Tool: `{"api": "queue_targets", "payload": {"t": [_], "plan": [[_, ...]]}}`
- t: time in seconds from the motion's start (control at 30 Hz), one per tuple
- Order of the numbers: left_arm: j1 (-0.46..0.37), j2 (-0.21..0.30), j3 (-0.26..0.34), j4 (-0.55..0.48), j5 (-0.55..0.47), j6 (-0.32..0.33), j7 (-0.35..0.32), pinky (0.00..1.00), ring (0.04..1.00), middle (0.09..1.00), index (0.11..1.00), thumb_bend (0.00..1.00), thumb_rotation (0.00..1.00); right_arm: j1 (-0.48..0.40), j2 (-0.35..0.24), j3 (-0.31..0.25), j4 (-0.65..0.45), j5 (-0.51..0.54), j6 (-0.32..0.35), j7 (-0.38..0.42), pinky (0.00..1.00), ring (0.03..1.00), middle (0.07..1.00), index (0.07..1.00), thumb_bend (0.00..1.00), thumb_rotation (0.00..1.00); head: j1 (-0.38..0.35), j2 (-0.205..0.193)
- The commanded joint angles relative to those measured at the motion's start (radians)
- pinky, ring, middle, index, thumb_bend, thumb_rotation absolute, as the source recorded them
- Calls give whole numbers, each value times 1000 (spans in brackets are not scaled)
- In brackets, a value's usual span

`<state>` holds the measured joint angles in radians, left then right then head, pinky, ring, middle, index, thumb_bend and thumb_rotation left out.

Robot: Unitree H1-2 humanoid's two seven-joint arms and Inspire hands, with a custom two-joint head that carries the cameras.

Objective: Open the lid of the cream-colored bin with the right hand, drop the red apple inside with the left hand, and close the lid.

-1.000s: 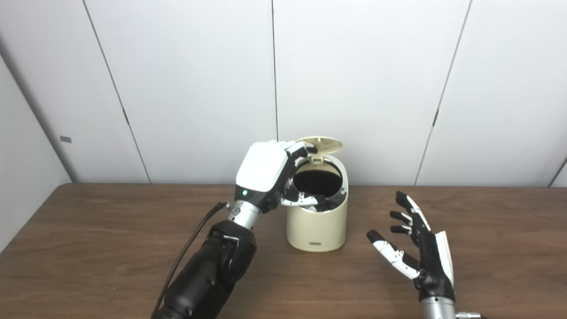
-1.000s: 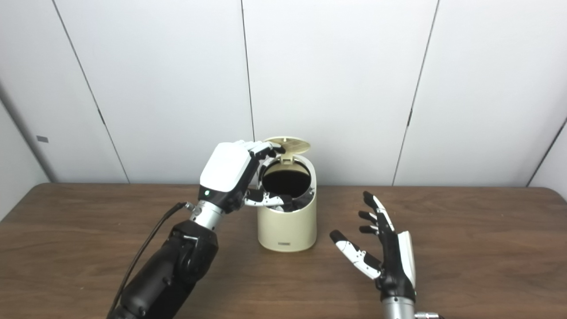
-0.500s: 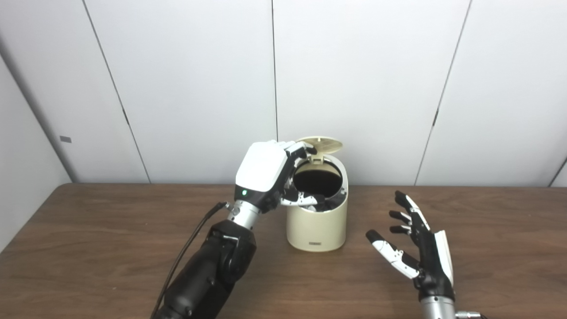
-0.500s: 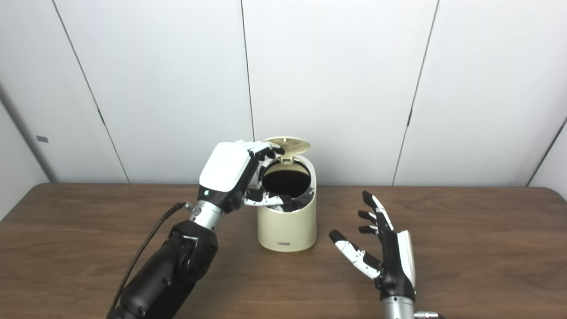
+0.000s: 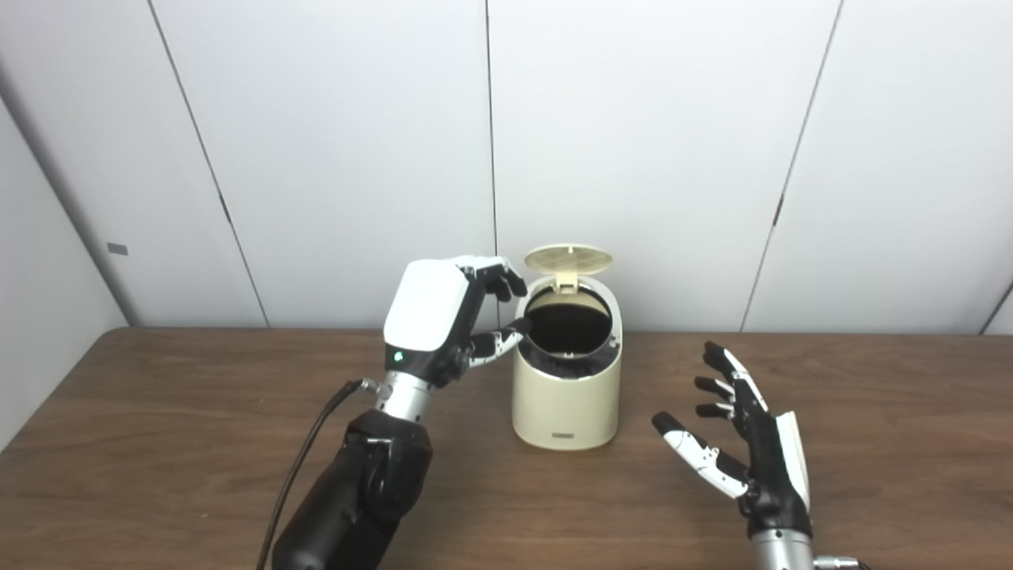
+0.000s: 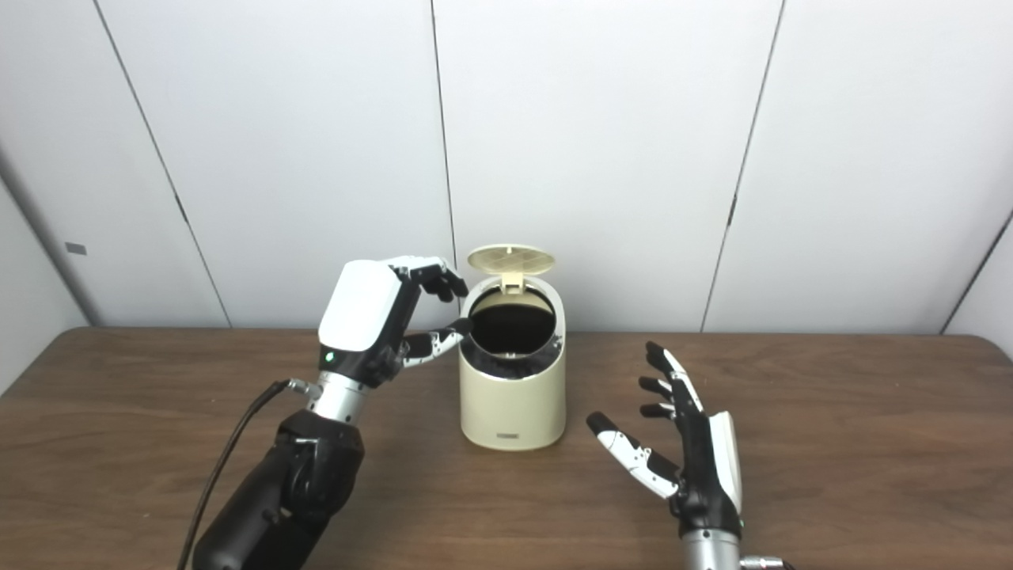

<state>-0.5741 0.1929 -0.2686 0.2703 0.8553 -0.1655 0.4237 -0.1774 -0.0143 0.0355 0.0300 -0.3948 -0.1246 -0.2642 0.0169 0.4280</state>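
The lid (image 5: 569, 259) stands upright over the bin (image 5: 565, 396). The left hand (image 5: 443, 317), fingers apart and empty, hovers beside the rim. The right hand (image 5: 744, 451) waits spread open; a hard push on the lid could tip the bin.

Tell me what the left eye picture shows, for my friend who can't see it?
A cream-colored bin stands on a brown table with its lid flipped up. The robot's left hand hovers beside the bin's left rim, holding nothing. The right hand waits to the bin's right, fingers spread; no apple shows.

Lab or test room: bare white panelled wall (image 5: 633, 158), plain wood-grain counter (image 5: 158, 443), robot arms at it.
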Motion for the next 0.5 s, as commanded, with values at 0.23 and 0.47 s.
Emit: {"api": "queue_targets", "payload": {"t": [0.23, 0.47], "plan": [[-5, -6, 78, -59, -73, -15, 34, 432, 508, 474, 517, 520, 0, -35, -13, -2, -18, 14, -26, 7, 652, 782, 876, 870, 546, 485, 17, -1], [54, -40, 167, -138, -350, -35, -90, 527, 582, 489, 507, 520, 0, -38, -28, -9, -4, 30, -41, 11, 658, 791, 886, 874, 543, 490, 22, -6]]}}
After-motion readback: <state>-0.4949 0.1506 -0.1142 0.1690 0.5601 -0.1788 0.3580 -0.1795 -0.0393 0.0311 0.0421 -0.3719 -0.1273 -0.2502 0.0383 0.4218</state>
